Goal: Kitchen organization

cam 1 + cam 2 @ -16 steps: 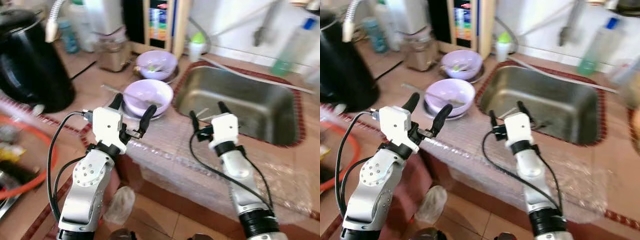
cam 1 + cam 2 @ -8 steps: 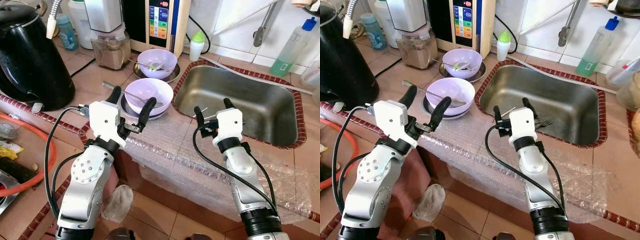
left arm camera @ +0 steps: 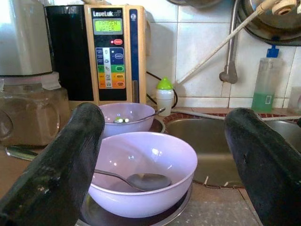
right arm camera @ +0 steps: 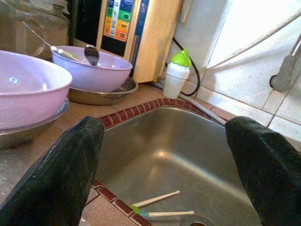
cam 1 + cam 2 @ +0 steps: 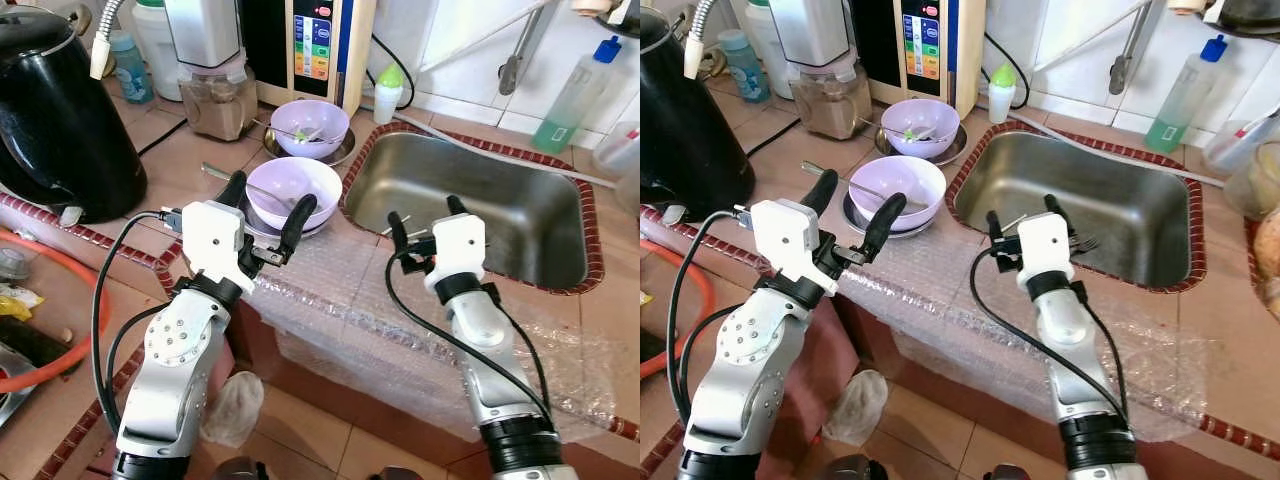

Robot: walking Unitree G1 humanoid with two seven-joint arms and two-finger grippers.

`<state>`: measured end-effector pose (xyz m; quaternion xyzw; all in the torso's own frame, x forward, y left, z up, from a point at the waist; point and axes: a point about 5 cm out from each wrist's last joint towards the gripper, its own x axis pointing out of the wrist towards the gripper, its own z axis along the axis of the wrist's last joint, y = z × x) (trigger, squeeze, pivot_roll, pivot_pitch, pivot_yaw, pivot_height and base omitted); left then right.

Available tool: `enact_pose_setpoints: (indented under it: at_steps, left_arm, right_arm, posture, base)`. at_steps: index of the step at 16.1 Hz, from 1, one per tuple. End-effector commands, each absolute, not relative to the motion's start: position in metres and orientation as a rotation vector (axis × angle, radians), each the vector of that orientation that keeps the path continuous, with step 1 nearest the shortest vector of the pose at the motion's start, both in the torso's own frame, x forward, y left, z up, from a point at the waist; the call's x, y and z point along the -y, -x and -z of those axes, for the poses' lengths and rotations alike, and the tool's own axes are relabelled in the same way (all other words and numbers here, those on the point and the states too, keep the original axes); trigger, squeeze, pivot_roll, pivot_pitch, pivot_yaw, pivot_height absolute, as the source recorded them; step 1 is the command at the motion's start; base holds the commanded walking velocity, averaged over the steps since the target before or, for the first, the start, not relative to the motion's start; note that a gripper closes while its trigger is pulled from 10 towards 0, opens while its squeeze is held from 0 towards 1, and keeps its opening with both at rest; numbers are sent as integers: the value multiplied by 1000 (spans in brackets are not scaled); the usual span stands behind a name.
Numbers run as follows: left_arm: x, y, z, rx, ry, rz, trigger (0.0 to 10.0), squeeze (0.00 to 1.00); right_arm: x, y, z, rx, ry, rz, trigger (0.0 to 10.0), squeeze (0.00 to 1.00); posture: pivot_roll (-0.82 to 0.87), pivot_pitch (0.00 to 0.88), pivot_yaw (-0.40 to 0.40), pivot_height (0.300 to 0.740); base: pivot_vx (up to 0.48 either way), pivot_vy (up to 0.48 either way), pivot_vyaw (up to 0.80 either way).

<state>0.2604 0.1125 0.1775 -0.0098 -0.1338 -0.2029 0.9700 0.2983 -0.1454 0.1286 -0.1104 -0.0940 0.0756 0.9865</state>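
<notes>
A purple bowl (image 5: 293,186) with a spoon (image 3: 146,180) in it rests on a metal plate on the tiled counter. Behind it stands a second purple bowl (image 5: 311,127), also holding a spoon. My left gripper (image 5: 270,197) hovers open just in front of the near bowl, nothing between its fingers. To the right lies the steel sink (image 5: 520,180). My right gripper (image 5: 423,212) is open over the sink's near left rim. Thin sticks (image 4: 155,200) and a fork (image 5: 1085,243) lie on the sink floor.
A black kettle (image 5: 60,110) stands at the left, a blender (image 5: 210,70) and a water machine (image 5: 325,45) at the back. A green-capped bottle (image 5: 388,92) and a soap bottle (image 5: 575,95) flank the sink. Bubble wrap (image 5: 400,320) covers the counter's front edge.
The picture was blurred a second ago and is now sharp; the view has shifted slightly. Both grippers hold the same open pose in the same places.
</notes>
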Motion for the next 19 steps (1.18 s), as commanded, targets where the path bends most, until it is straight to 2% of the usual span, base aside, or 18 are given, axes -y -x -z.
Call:
enact_pose_setpoints:
  at_steps: [1, 5, 8, 10, 13, 16, 19]
  left_arm:
    - [-109, -261, -179, 271, 13, 428, 10000, 0]
    - [-109, -260, -179, 273, 8, 425, 10000, 0]
    - [-113, -259, -176, 267, -6, 395, 10000, 0]
    - [-126, -258, -164, 240, -79, 290, 10000, 0]
    - [-137, -254, -157, 214, -73, 249, 10000, 0]
    - [-140, -253, -158, 219, -80, 221, 10000, 0]
    - [-139, -252, -161, 233, -50, 240, 10000, 0]
  right_arm:
    - [145, -297, -130, 186, 221, -158, 10000, 0]
    - [146, -298, -130, 182, 223, -162, 10000, 0]
    - [145, -298, -131, 185, 221, -166, 10000, 0]
    - [145, -296, -131, 191, 205, -173, 10000, 0]
    - [141, -295, -133, 212, 219, -211, 10000, 0]
    - [136, -296, -135, 220, 213, -225, 10000, 0]
    - [139, -295, -133, 211, 205, -220, 10000, 0]
  posture:
    - [-24, 0, 16, 740]
    - [-17, 0, 12, 740]
    - [-17, 0, 12, 740]
    - [-17, 0, 12, 740]
    - [-9, 0, 11, 740]
    - [-5, 0, 9, 740]
    - [-3, 0, 7, 740]
  base:
    - [0, -480, 0]
    - [0, -413, 0]
    - [0, 0, 0]
    - [0, 0, 0]
    - [0, 0, 0]
    - [0, 0, 617]
    - [0, 0, 0]
